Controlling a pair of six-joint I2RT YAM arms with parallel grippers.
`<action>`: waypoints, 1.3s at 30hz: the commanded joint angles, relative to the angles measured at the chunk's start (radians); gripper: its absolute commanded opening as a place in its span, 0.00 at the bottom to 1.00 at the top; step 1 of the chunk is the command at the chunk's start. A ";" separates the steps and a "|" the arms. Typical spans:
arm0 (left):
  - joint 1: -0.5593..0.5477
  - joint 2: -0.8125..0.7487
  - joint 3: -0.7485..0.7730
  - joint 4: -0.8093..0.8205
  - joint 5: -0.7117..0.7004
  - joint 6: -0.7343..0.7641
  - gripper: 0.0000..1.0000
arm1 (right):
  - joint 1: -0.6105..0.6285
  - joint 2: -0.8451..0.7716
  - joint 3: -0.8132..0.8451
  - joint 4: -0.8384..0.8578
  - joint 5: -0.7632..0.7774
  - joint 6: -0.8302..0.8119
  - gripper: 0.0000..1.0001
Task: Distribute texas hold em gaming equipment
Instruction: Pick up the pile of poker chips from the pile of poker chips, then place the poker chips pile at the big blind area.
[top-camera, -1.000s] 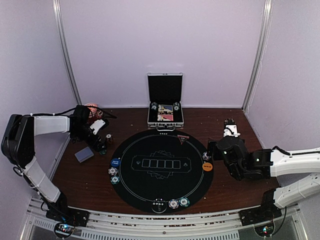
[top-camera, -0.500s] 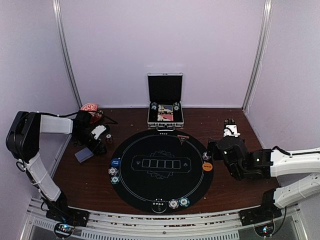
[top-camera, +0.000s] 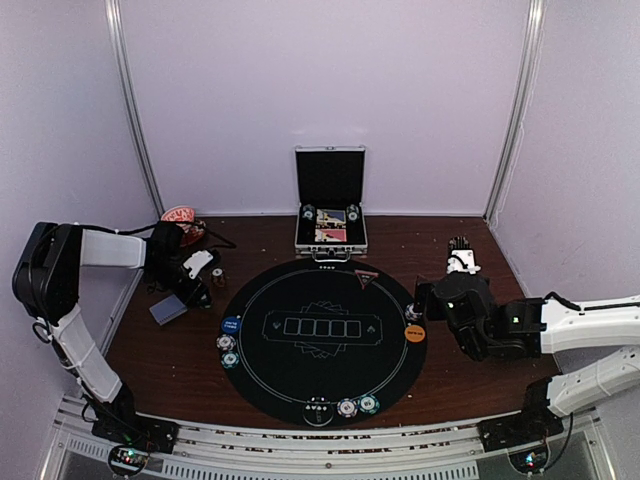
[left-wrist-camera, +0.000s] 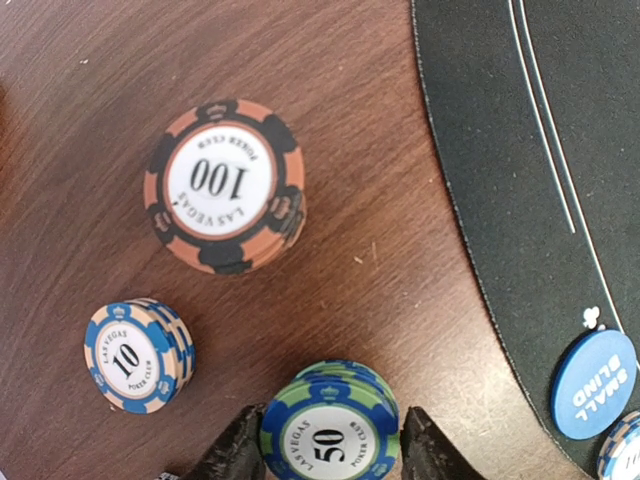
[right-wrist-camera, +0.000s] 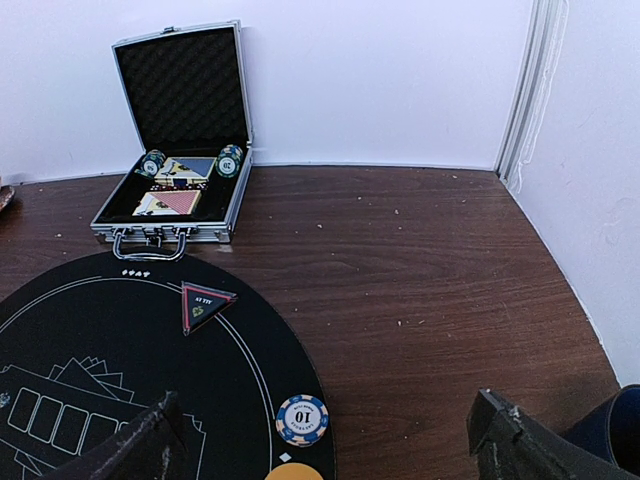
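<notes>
**Left claw grips green 50s beside the poker mat**

Seen from the room, the left claw (left-wrist-camera: 330, 458) sits low over the wooden surface (left-wrist-camera: 400, 120), just off the left rim of the black felt mat (top-camera: 300, 375). Its two fingers (left-wrist-camera: 235, 455) are set against opposite sides of a short stack of green 50 chips (left-wrist-camera: 330, 425), pinching it as far as the wrist view shows. The stack rests on the wood, not yet lifted.

A stack of orange 100 chips (left-wrist-camera: 222, 185) and a smaller stack of blue 10 chips (left-wrist-camera: 135, 355) stand nearby, each apart from the green one. The blue small-blind button (left-wrist-camera: 593, 385) lies on the mat's edge, and a grey-blue deck of cards (top-camera: 168, 309) lies close to the arm.

Across the mat, the right claw (right-wrist-camera: 328, 405) hangs with its fingers spread wide and nothing between them, above a lone 10 chip (right-wrist-camera: 302, 420). The silver case (right-wrist-camera: 165, 232) stands open at the far side.

The step in hand looks like the pick-up of the green stack. The next move calls for a straight lift that keeps the chips together and clears the neighbouring stacks. After that comes a carry to a place on the mat's rim.
</notes>
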 joint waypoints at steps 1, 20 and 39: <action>0.015 -0.005 -0.001 0.034 0.015 0.004 0.44 | 0.007 -0.012 0.002 0.008 0.002 -0.007 1.00; 0.018 -0.033 -0.001 0.018 0.034 0.008 0.24 | 0.008 -0.012 0.003 0.007 0.003 -0.008 1.00; -0.095 -0.165 0.141 -0.134 0.050 0.025 0.23 | 0.007 -0.014 -0.002 0.008 0.034 0.000 1.00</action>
